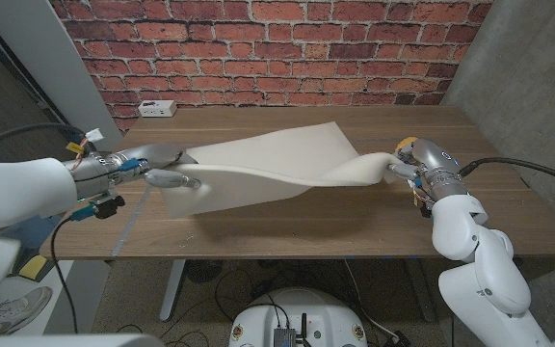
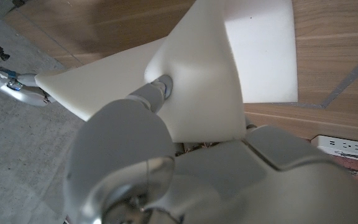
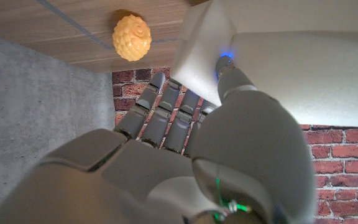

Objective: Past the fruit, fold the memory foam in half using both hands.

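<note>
The cream memory foam (image 1: pixel 277 164) sags in a twisted sheet over the middle of the wooden bench (image 1: pixel 287 226), its near-left corner pinched by the left hand (image 1: pixel 162 173) and its right corner by the right hand (image 1: pixel 403 166), near a yellow fruit (image 3: pixel 132 37).

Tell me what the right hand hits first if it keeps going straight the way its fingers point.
Probably only the memory foam it already grips: the right hand points toward the brick wall, across the sheet's end. Beyond the sheet lies bare table. Depth is uncertain.
</note>
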Controlling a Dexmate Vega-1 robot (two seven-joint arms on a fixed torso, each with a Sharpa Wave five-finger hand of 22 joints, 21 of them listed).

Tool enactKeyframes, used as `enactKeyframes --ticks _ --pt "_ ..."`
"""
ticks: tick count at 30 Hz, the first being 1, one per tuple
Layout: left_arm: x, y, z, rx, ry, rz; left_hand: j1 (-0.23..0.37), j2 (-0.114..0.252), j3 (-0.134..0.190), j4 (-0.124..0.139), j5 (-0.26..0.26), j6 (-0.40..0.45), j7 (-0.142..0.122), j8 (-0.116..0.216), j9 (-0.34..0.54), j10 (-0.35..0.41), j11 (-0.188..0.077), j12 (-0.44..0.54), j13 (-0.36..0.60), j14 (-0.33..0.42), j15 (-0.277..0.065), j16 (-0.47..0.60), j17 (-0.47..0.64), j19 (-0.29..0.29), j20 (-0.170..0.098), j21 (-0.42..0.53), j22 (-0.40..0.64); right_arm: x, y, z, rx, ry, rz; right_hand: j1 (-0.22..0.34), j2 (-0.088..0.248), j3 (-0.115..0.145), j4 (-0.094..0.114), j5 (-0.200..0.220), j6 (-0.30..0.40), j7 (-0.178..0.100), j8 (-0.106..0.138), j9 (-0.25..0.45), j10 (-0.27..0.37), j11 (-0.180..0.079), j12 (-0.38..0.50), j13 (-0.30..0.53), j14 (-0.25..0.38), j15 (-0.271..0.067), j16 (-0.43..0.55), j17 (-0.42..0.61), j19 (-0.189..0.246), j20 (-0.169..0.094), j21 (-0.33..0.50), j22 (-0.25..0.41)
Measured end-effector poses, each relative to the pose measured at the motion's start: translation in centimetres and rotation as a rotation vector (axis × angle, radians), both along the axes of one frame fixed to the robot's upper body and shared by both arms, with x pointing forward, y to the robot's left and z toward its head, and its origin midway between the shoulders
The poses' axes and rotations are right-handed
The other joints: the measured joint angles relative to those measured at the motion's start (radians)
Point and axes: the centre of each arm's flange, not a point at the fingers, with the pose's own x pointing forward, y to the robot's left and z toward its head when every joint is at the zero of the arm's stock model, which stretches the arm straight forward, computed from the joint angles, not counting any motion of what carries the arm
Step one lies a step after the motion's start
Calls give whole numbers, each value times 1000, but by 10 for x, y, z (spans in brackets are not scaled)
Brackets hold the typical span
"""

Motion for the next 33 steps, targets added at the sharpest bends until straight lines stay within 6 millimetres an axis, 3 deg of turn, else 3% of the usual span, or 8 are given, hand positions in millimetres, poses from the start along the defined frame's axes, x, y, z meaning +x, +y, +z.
enactKeyframes --ticks 12,33 --pt "26 39 -12 -240 -38 -22 -6 -7 11 -11 -2 3 4 -4 3 4 3 0 0 13 -5 -4 -5 -4 -4 8 -5 24 -2 9 110 -74 130 7 7 -4 -4 10 0 0 7 3 9 9 5 -10 4 4 -12 -3 10 21 8 0" --pt "64 63 -32 -521 -11 -20 0 -12 20 -26 -8 7 7 -10 9 9 9 0 6 36 -14 -4 -9 0 0 30 -10 52 6 50 80 -247 154 7 6 -8 -8 21 0 0 6 -9 11 11 0 -27 26 -4 -36 -16 19 41 8 -5"
